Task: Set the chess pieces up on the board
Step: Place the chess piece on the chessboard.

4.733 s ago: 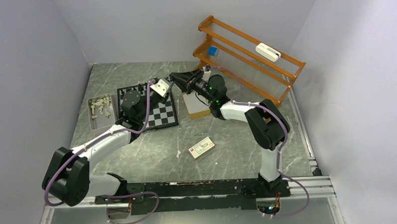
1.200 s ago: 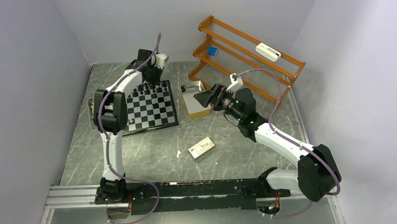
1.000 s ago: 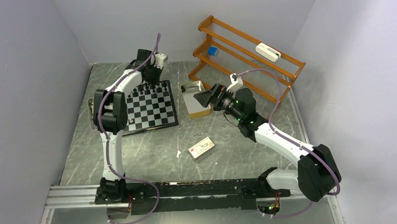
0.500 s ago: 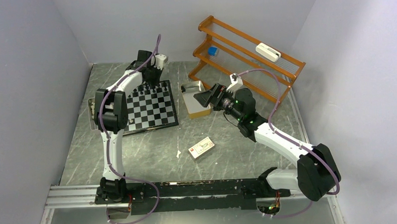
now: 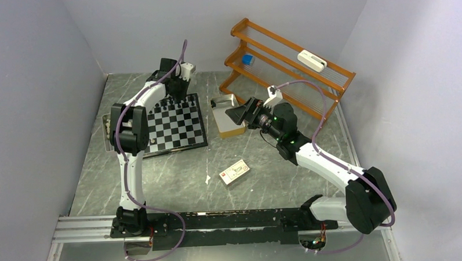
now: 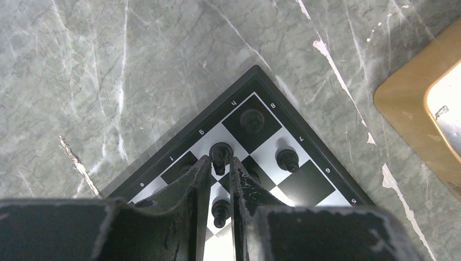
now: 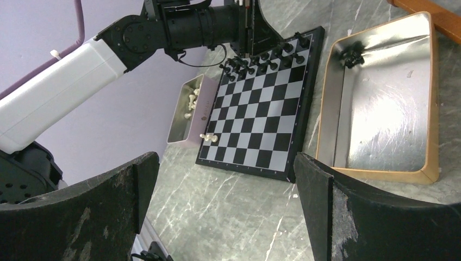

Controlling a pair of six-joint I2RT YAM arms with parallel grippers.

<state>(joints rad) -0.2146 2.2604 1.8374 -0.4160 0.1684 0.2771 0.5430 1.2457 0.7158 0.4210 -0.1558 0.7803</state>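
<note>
— What was hard to see from where you stood?
— On the grey marble table (image 5: 276, 164), the left arm (image 5: 130, 128) stood across the left side of the board (image 5: 176, 123) and covered most of the metal tray (image 5: 106, 132) beside it. From overhead, the left claw (image 6: 219, 161) was lost under its own wrist. The black pieces (image 7: 261, 57) on the far rows were too small to name. So was a small black cluster (image 7: 350, 51) in the far corner of the tan tin (image 7: 375, 174).

— Had anything changed?
— A few seconds before, that arm was held high over the board, and the right arm (image 5: 322, 162) reached over toward the board. Now the left arm stretched to the far edge and the right one had drawn back over the tin. Over the last second I saw nothing shift.

— And the claws?
— The left claw hung over the board's far corner on the tin's side. Its jaws were a narrow slit apart, with one black piece (image 6: 220, 154) standing between the tips. Whether it was pinched or freed, I couldn't tell. The right claw (image 7: 225, 163) gaped wide and held nothing. It hovered above the tin, beside the board's right edge. One pale piece (image 7: 208, 137) stood near the board's near left corner, well apart from both claws.
</note>
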